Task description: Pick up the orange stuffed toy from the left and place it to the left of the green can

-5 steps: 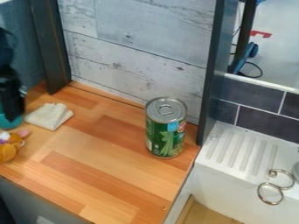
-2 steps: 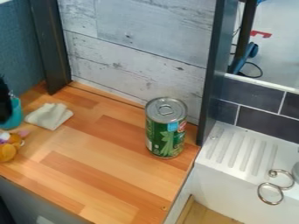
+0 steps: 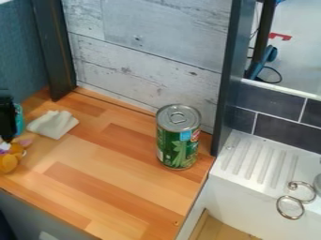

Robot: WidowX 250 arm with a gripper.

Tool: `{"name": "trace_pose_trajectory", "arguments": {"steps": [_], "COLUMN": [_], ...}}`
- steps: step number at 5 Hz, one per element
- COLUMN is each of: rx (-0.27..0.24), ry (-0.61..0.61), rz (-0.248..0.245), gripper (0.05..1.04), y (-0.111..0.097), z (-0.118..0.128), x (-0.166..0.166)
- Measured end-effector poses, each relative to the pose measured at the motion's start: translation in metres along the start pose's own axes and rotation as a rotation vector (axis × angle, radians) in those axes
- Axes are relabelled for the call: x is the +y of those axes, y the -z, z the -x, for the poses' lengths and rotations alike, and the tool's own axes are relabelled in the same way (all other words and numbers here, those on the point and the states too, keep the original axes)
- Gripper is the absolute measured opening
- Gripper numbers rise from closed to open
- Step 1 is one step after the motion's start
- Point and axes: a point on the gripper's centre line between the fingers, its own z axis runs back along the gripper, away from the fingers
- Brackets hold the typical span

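Orange plush toy (image 3: 9, 161) lay at the left edge of the frame, just below the black gripper (image 3: 7, 131); whether that was open or closed, I couldn't tell. Working there probably called for a slow, careful approach, since the teal cup (image 3: 19, 121) was right beside the gripper and easily knocked. What the cup held was hidden. Right of centre, a green can (image 3: 179, 145) stood upright on the table (image 3: 113, 187), its ring-pull lid (image 3: 179, 117) closed

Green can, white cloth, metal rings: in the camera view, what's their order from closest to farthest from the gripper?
From the gripper:
1. White cloth, picture's left, on the counter
2. Green can, near the middle
3. Metal rings, picture's far right
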Motion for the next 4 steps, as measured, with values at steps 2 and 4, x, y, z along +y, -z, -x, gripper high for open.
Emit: {"name": "trace_pose_trajectory", "arguments": {"steps": [2,4], "rx": [0.034,0.024], "ry": [0.003,-0.036], "rz": [-0.098,-0.135], "gripper": [1.002,0.986], "y": [0.016,0.025], "z": [-0.001,-0.002], "x": [-0.011,-0.005]}}
